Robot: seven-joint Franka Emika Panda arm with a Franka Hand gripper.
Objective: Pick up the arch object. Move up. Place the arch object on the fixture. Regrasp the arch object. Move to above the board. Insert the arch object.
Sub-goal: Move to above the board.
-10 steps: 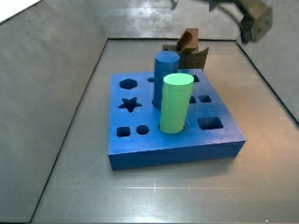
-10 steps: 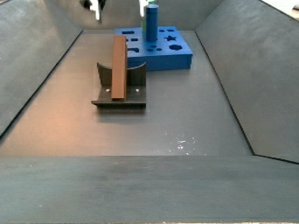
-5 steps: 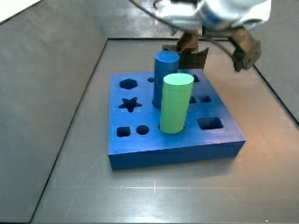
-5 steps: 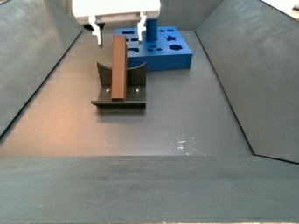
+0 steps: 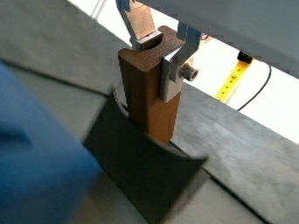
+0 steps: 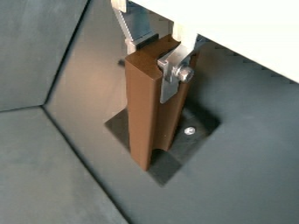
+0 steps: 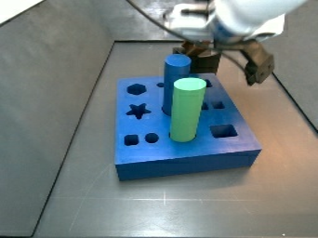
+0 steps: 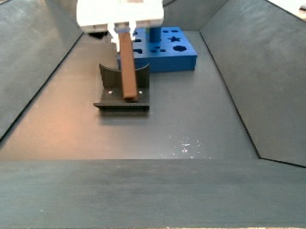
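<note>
Grey-walled bin, dull metal floor (image 8: 180,134), bare in the foreground. Nearest to us in a side view sits the fixture (image 8: 121,105), dark bracket on its base plate, with the arch object (image 8: 124,67) leaning up it, lower end in the notch, upper end tilted toward the far wall. The gripper (image 8: 121,29) is at that upper end; in both wrist views we see the silver fingers (image 6: 177,70) standing either side of the brown wood, close to its faces, but we cannot tell whether the pads bear on it. We judge this the regrasp step: block placed on the fixture, new hold not confirmed. Behind stands the board (image 8: 174,52), with a green cylinder (image 7: 187,110) and a blue cylinder (image 7: 177,72) upright in it. Next calls for a firm squeeze, a clean lift off the notch, then travel to above the board.
</note>
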